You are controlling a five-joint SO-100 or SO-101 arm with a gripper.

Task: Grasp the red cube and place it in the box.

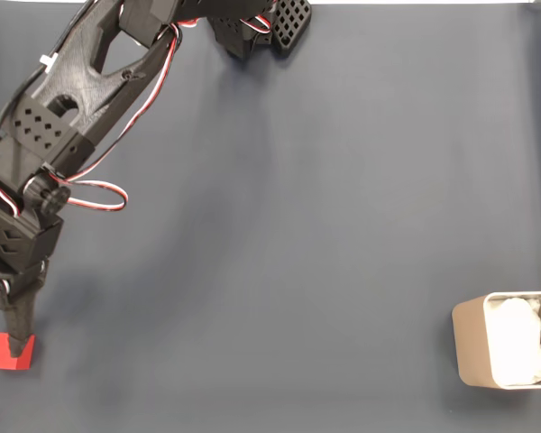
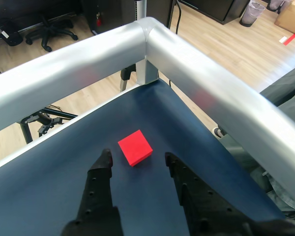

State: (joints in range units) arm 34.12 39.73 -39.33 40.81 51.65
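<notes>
Gripper (image 2: 137,158) spread wide, poised just short of the red cube (image 2: 135,147), which sits on the table (image 1: 298,225) near its corner. Box (image 1: 473,341) stands well apart.

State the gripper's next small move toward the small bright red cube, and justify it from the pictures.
Probably ease forward and down: in the wrist view the black two-finger gripper is open, and the small bright red cube lies on the dark blue mat just beyond its fingertips, roughly centred, not yet between them.
</notes>
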